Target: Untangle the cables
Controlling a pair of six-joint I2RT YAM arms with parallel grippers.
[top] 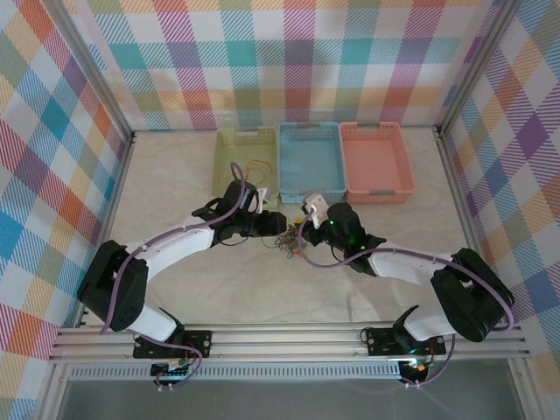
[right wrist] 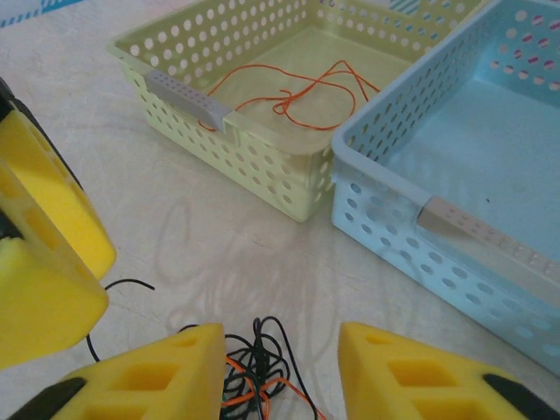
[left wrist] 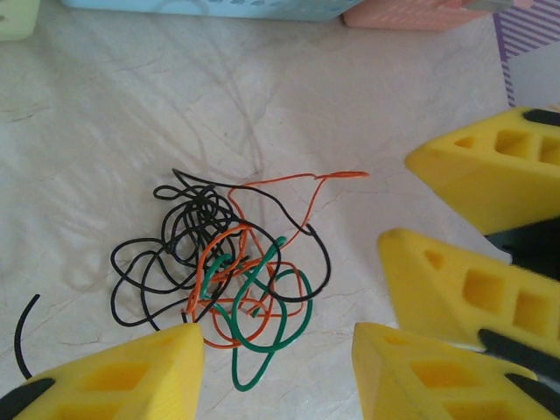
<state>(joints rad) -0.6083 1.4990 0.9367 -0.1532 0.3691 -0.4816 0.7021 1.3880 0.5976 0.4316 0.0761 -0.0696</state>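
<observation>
Half-open, empty left gripper (left wrist: 278, 341) and right gripper (right wrist: 280, 337) flank the cables (left wrist: 227, 271), six o'clock from the blue basket (top: 311, 127); best pinch different colours.

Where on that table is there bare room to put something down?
The table is bare left of the green basket and right of the pink basket; the blue basket is empty. Crowded: mid-table, where left hand and right hand flank the cables.
</observation>
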